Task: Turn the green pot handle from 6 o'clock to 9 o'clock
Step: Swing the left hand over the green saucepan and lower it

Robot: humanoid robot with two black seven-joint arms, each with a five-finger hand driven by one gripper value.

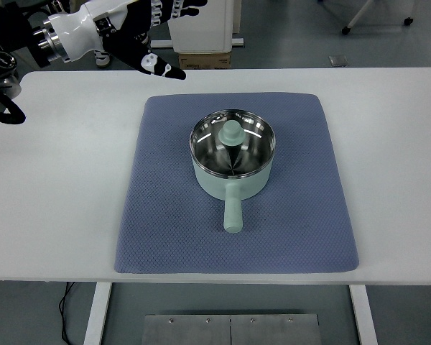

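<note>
Your left hand [147,43] hangs at about 11 o'clock from the pot, above the table's [65,180] far edge, white forearm angled in from the upper left, black fingers loosely spread and holding nothing. The mint-green pot [233,159], round with a glass lid and shiny steel inside, sits mid-way on the blue quilted mat [165,230], well apart from the hand. Its stubby handle [233,211] points to 6 o'clock

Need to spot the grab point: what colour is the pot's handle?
Pale mint green, matching the pot body; the handle shows clearly in the top view.
</note>
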